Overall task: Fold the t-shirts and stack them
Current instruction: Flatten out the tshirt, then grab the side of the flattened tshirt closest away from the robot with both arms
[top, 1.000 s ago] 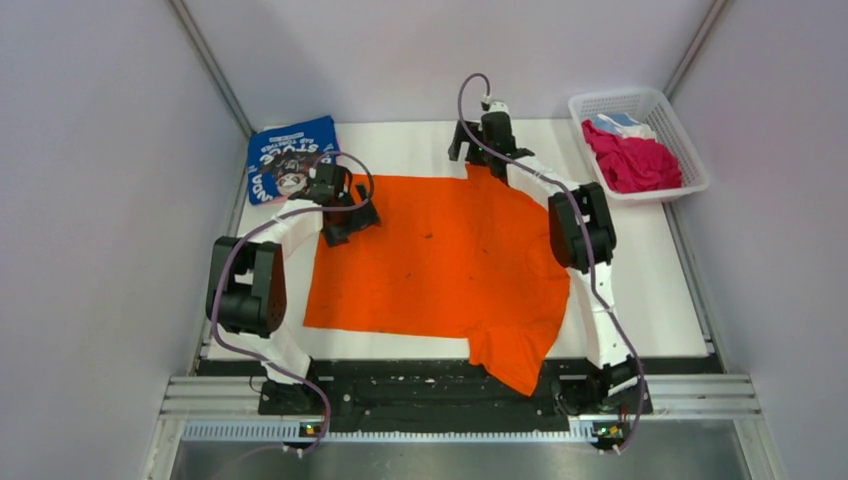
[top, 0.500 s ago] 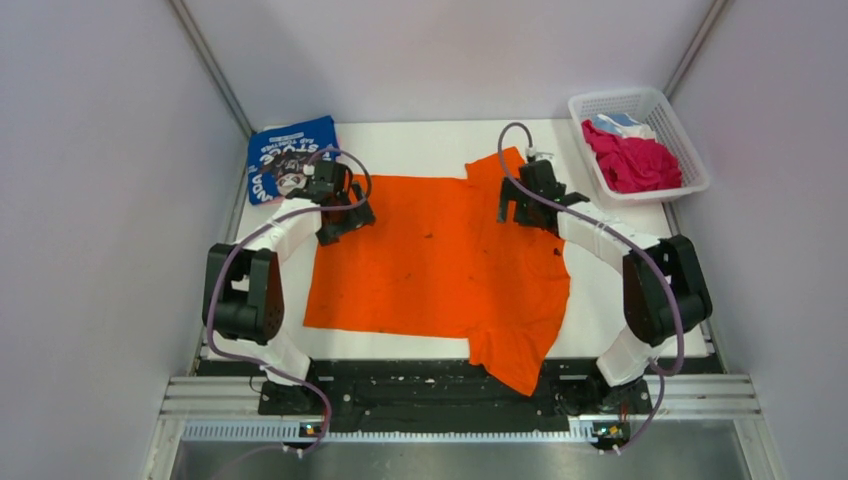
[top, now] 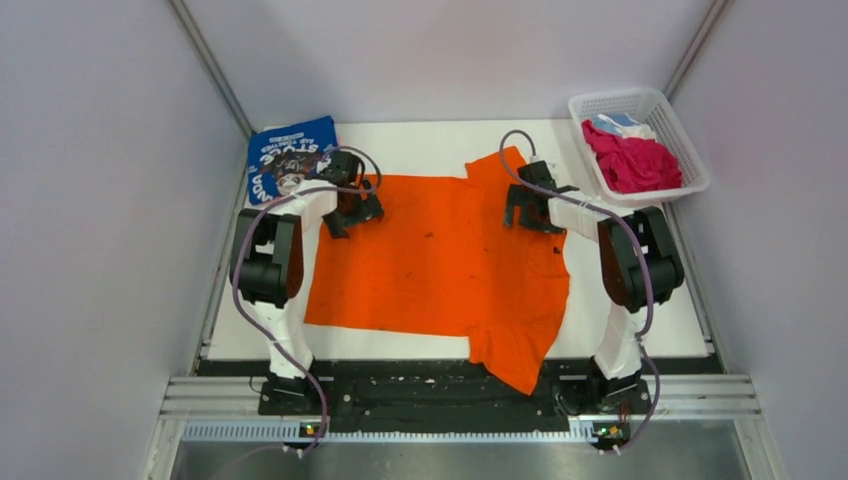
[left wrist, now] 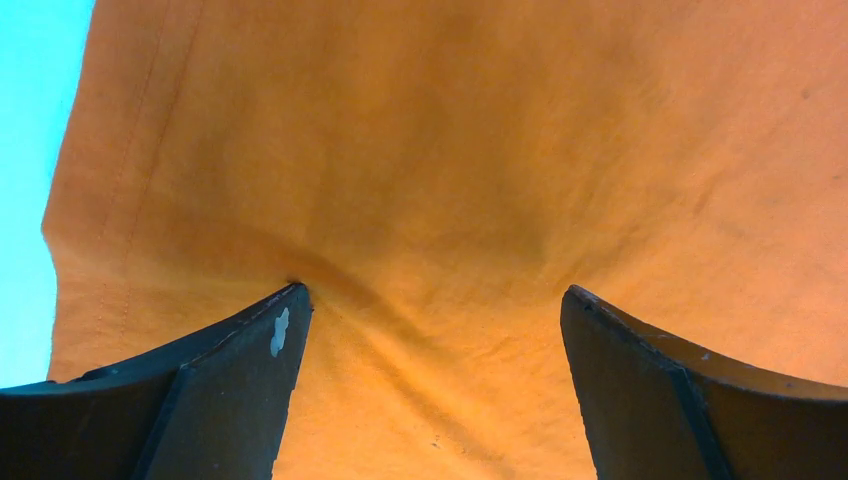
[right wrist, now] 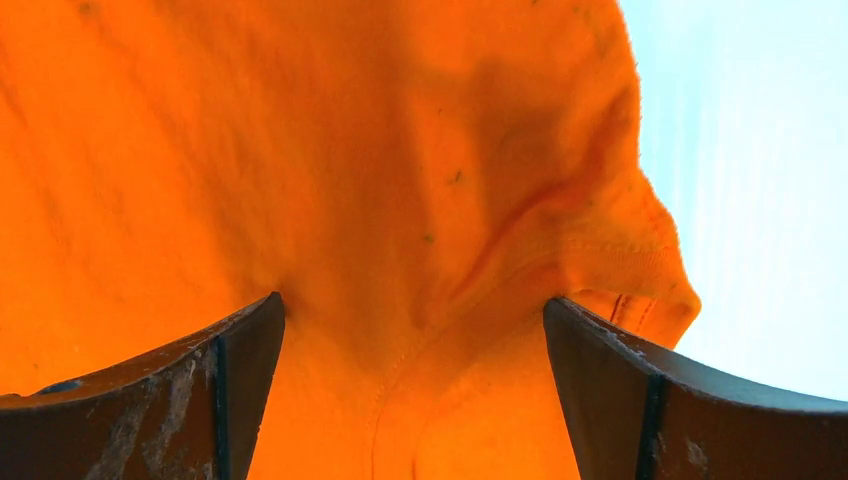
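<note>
The bright orange t-shirt (top: 440,265) lies spread flat on the white table, one sleeve hanging over the near edge. My left gripper (top: 352,208) is open, its fingertips pressed down on the shirt's far left part; orange cloth (left wrist: 430,200) fills the gap between the fingers (left wrist: 240,380). My right gripper (top: 528,208) is open, pressed on the shirt's far right part by the sleeve; cloth (right wrist: 400,200) with a seam lies between its fingers (right wrist: 620,390). A folded blue t-shirt with white print (top: 288,158) lies at the far left corner. Magenta (top: 632,160) and light-blue (top: 618,122) tees sit in the basket.
The white lattice basket (top: 680,135) stands at the far right, partly over the table's right edge. Grey walls close in on both sides and the back. The arm bases and a black rail (top: 430,385) run along the near edge.
My right arm swung from the far middle to the shirt's far right part and came down on it. My left gripper shifted slightly back along the shirt's far left edge.
</note>
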